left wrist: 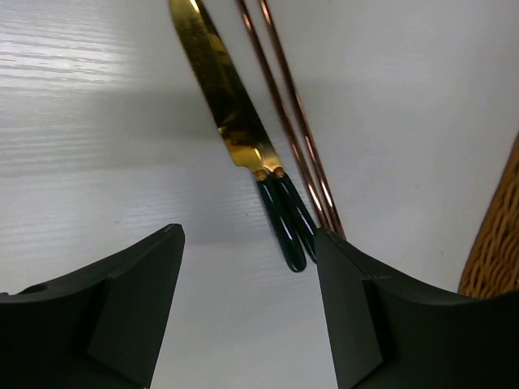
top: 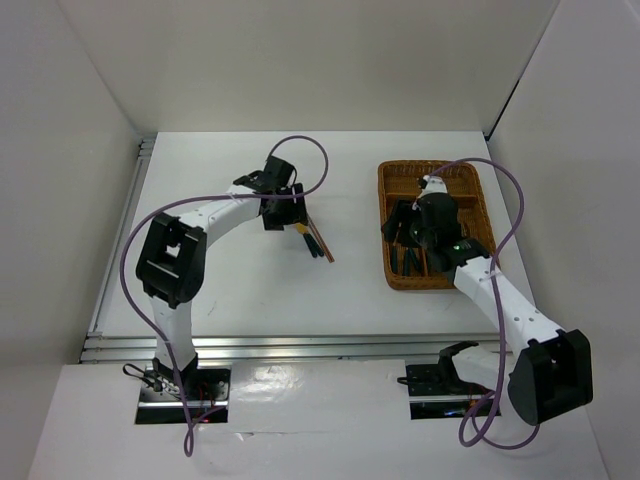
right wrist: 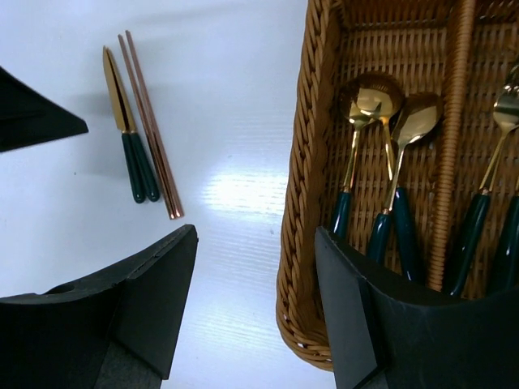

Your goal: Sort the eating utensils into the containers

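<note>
Two knives [left wrist: 243,138] with gold blades and dark green handles lie side by side on the white table, two thin copper-brown chopsticks [left wrist: 296,138] along their right. My left gripper [left wrist: 250,243] hangs open just above the handle ends and holds nothing; in the top view the left gripper [top: 288,220] stands over the knives [top: 314,246]. The wicker tray [right wrist: 302,203] holds three gold spoons [right wrist: 381,101] in its left compartment and forks [right wrist: 503,113] in the one beside it. My right gripper [right wrist: 256,243] is open and empty above the tray's left wall, at the handle end.
The tray [top: 386,215] sits right of centre, its long side running away from the arms. A purple cable loops over each arm. Metal rails line the table's left and near edges, and white walls enclose it.
</note>
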Robot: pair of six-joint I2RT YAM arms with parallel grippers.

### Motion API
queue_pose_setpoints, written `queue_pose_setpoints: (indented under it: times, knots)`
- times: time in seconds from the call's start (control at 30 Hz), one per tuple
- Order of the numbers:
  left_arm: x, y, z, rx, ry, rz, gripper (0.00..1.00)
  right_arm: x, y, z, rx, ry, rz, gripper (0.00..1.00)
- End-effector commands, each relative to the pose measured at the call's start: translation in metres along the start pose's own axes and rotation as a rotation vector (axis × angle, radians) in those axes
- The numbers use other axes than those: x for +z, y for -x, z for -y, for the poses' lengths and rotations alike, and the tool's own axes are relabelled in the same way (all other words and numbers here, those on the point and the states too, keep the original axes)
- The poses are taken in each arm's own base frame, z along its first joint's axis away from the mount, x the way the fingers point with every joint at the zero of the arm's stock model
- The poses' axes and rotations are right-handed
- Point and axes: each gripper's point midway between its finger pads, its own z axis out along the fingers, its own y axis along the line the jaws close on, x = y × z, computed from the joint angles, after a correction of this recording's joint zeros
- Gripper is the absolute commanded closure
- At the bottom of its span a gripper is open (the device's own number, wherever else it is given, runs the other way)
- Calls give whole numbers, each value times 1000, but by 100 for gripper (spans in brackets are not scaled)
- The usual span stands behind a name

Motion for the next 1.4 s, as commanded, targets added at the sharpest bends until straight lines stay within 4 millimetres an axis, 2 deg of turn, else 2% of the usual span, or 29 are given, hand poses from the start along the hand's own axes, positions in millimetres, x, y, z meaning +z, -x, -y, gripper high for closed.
queue_pose_setpoints:
  times: [0.0,0.03,0.07,0.1,0.13,0.23,0.33,0.63,0.73,0.77,0.8,1.07,1.1,1.13,1.27,1.3,1.37]
  knots:
    - [0,10,-7,-21,86,70,21,-4,21,-21,-5,103,97,32]
    - [5,9,-11,-31,102,67,21,0,17,-20,-16,98,85,32]
    - [3,9,-2,-35,89,74,21,2,19,-20,-16,97,84,32]
    - [9,3,-7,-34,106,51,21,2,19,-20,-25,97,84,32]
    - [11,3,-3,-37,110,59,22,4,15,-16,-24,78,69,32]
    - [21,3,-1,-28,126,51,27,5,14,-12,-33,61,66,32]
    - [31,-8,2,-27,147,27,28,1,15,-13,-33,65,76,32]
    - [35,-10,-5,-63,183,37,45,1,9,-8,-42,52,70,32]
    - [43,-17,-7,-71,184,9,47,1,9,-6,-41,43,73,32]
    - [42,-14,-4,-72,177,17,47,1,9,-6,-41,43,73,32]
    - [46,-20,-1,-64,171,-2,47,1,9,-6,-41,43,73,32]
    - [52,-17,4,-65,161,-5,47,2,3,-4,-42,37,56,32]
    - [56,-22,0,-64,175,-21,48,2,3,-4,-42,37,56,32]
    - [53,-24,4,-55,174,-27,48,2,3,-4,-42,37,56,32]
    - [62,-32,-4,-51,209,-53,57,2,3,-4,-42,37,56,32]
    - [62,-32,-4,-62,210,-52,64,2,3,-4,-42,37,56,32]
    - [62,-32,-4,-62,210,-52,68,2,3,-4,-42,37,56,32]
